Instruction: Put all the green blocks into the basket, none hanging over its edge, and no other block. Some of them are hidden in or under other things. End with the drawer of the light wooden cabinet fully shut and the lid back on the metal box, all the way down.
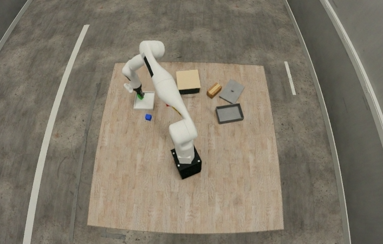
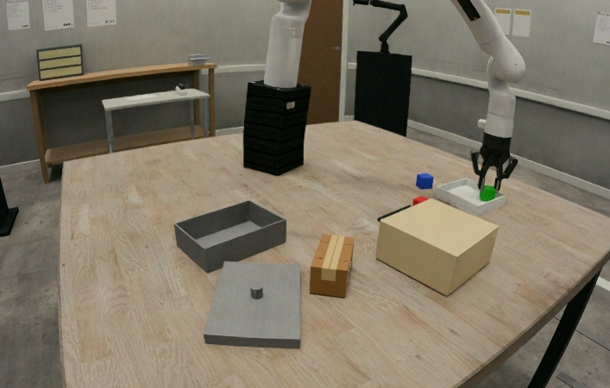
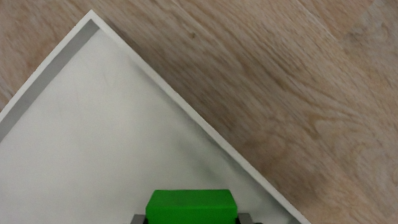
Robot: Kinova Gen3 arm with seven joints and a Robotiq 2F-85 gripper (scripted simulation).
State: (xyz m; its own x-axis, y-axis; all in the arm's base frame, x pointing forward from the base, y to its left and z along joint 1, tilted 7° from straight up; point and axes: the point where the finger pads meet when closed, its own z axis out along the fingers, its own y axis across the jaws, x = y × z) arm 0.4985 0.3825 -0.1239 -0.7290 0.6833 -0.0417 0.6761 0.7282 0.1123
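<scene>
My gripper is shut on a green block. The block is low over the white basket, near one side wall; I cannot tell if it touches the floor. No other block shows in the basket. The light wooden cabinet shows a dark front in the top view; I cannot tell if its drawer is fully shut. The metal box is open and looks empty. Its lid lies beside it, knob up.
A blue block lies beside the basket. A red block is partly hidden between basket and cabinet. A thin yellow item shows beside my arm. A taped brown carton stands between cabinet and lid.
</scene>
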